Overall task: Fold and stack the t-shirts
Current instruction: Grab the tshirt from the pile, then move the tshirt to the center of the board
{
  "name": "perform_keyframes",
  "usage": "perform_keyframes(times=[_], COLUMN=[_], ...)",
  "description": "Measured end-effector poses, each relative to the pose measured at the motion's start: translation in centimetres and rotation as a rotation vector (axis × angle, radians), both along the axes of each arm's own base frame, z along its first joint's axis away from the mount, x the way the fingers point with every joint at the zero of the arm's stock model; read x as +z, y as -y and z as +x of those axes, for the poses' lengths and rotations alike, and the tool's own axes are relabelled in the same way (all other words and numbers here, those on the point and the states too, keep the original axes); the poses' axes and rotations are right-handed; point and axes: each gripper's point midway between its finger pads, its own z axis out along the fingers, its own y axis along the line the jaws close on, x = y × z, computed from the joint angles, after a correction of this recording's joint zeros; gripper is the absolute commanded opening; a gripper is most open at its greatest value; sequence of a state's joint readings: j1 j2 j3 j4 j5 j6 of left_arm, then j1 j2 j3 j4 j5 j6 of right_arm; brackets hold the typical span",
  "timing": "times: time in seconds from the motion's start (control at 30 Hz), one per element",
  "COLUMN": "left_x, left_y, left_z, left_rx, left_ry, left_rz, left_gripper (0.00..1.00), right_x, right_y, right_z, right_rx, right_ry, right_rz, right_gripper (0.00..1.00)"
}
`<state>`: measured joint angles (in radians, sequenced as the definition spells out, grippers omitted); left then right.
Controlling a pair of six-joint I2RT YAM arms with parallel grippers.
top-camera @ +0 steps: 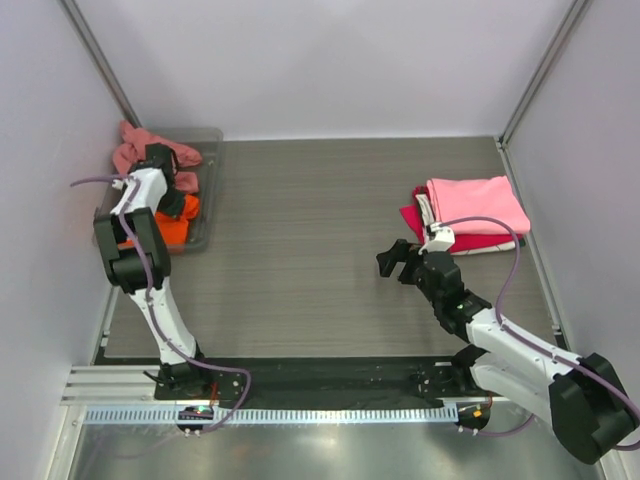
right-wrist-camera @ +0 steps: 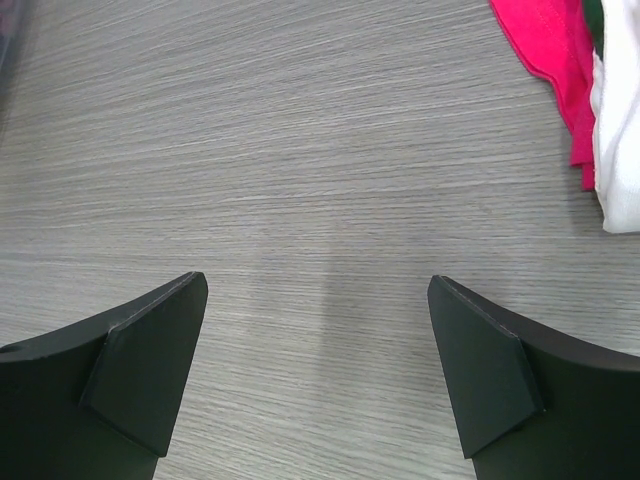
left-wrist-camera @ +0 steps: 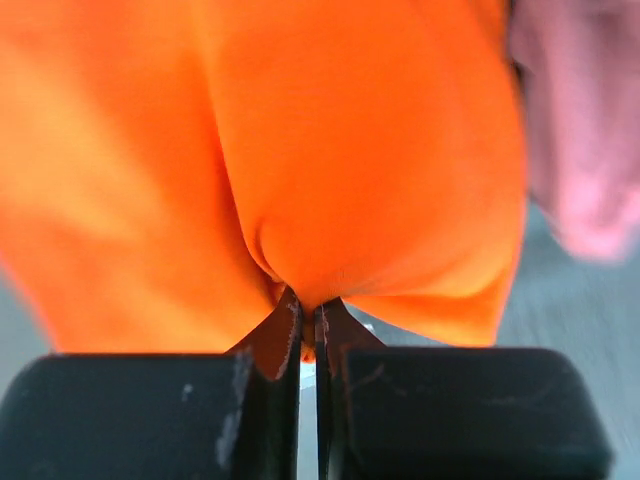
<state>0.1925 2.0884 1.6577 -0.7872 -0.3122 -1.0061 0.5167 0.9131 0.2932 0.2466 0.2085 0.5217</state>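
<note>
The bright orange t-shirt [left-wrist-camera: 340,150] lies crumpled in the clear grey tray [top-camera: 210,190] at the far left, and my left gripper [left-wrist-camera: 308,305] is shut on a pinch of its cloth. In the top view the orange t-shirt [top-camera: 178,225] shows just below my left gripper [top-camera: 168,205]. A dusty salmon-pink t-shirt [top-camera: 150,148] lies bunched at the tray's far end. At the right, a folded light pink t-shirt [top-camera: 478,205] rests on a crimson red t-shirt [top-camera: 415,218]. My right gripper [top-camera: 400,262] hangs open over bare table, left of that stack.
White side walls close in the table on both sides. A white cloth edge [right-wrist-camera: 615,150] shows in the stack beside the crimson red t-shirt [right-wrist-camera: 545,40] in the right wrist view. The wood-grain tabletop [top-camera: 300,230] stretches between tray and stack.
</note>
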Motion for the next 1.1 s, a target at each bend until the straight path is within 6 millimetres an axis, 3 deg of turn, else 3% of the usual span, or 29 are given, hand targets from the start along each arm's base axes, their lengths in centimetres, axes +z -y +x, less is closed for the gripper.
perform_keyframes(times=[0.13,0.27,0.33,0.43,0.5,0.57,0.7,0.77,0.83,0.9,1.0,1.1], left_x=[7.0,17.9,23.8,30.3,32.6,34.2,33.8,32.7,32.2,32.3,32.9,30.1], left_y=[0.4,2.4,4.9,10.0,13.7,19.3,31.1,36.0,38.5,39.2,38.1,34.9], left_z=[-1.2,-2.5,-3.4,-4.6,-5.0,-5.2,-6.5,-8.1,-9.2,-9.6,-8.6,-6.6], left_rx=[-0.011,-0.065,-0.131,-0.269,-0.374,-0.52,-0.82,-0.947,-1.017,-1.042,-1.015,-0.914], left_ry=[0.133,0.389,0.548,0.739,0.813,0.863,0.859,0.821,0.795,0.797,0.843,0.835], left_rz=[0.031,0.093,0.104,0.053,-0.008,-0.1,-0.305,-0.405,-0.487,-0.53,-0.56,-0.577], left_gripper=[0.0,0.0,0.0,0.0,0.0,0.0,0.0,0.0,0.0,0.0,0.04,0.16], right_x=[0.0,-0.2,-0.4,0.5,2.0,3.8,7.7,9.5,10.9,11.5,11.6,10.6], right_y=[0.0,0.0,0.0,-0.2,-0.5,-0.6,0.4,1.1,1.9,2.3,2.5,1.9], right_z=[0.0,0.0,0.1,0.4,0.9,1.4,2.0,1.9,1.6,1.1,0.6,0.5], right_rx=[0.002,0.004,0.004,0.006,0.005,-0.005,-0.08,-0.116,-0.138,-0.143,-0.127,-0.085], right_ry=[0.001,-0.005,-0.018,-0.029,-0.02,-0.002,0.038,0.063,0.087,0.103,0.104,0.075], right_rz=[-0.002,-0.01,-0.018,-0.023,-0.018,-0.01,0.006,0.011,0.012,0.009,-0.009,-0.031], right_gripper=[0.98,0.97,0.96,0.96,0.96,0.92,0.77,0.76,0.74,0.72,0.7,0.7])
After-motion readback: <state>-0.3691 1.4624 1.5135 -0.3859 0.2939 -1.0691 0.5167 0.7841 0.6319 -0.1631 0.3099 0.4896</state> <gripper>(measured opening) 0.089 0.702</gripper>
